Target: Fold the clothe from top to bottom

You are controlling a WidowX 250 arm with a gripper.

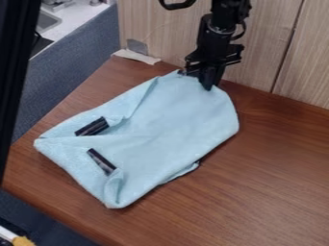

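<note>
Wood-brown table (276, 173) is bearing our cloth (173, 120) left of centre; at its far end we are seeing the gripper (204, 82), its grip unclear. We are judging the top-to-bottom fold undone.

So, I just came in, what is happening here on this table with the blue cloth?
A robot arm is working at a light blue cloth on a brown wooden table. Its claw is down at the cloth's far edge, near the wooden panel; I cannot tell if it grips the fabric. The cloth lies mostly spread out, with some creases and turned edges near two black strips, so the top-to-bottom fold does not look finished.
</note>
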